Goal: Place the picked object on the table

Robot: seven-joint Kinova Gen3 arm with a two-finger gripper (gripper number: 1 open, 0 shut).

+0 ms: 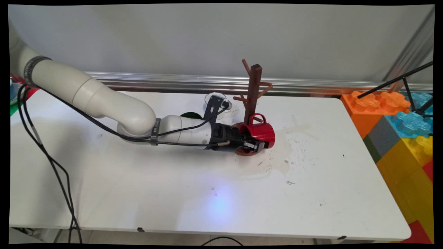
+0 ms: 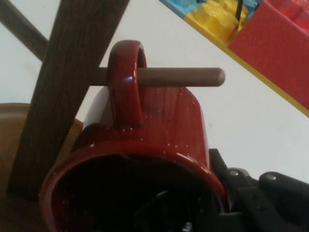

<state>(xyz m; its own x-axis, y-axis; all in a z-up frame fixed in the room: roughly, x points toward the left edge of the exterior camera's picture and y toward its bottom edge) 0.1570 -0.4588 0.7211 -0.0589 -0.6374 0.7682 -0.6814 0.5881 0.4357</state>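
A red mug point(image 1: 260, 133) lies on its side against the brown wooden mug tree point(image 1: 254, 90), low over the tree's round base point(image 1: 246, 152). In the hand view the mug's handle point(image 2: 126, 82) is threaded over a horizontal peg point(image 2: 193, 76) of the tree's post point(image 2: 67, 87), and the peg's tip pokes out past it. My gripper point(image 1: 255, 145) reaches in from the left and is shut on the red mug's rim point(image 2: 145, 154), one finger inside the dark mouth and the other outside along the wall point(image 2: 236, 186).
A dark green round object point(image 1: 189, 115) and a clear cup point(image 1: 215, 99) sit behind my forearm. Giant toy bricks point(image 1: 398, 131) in orange, blue, yellow and red stand at the table's right end, with black tripod legs point(image 1: 408, 84) over them. Black cables hang at the left.
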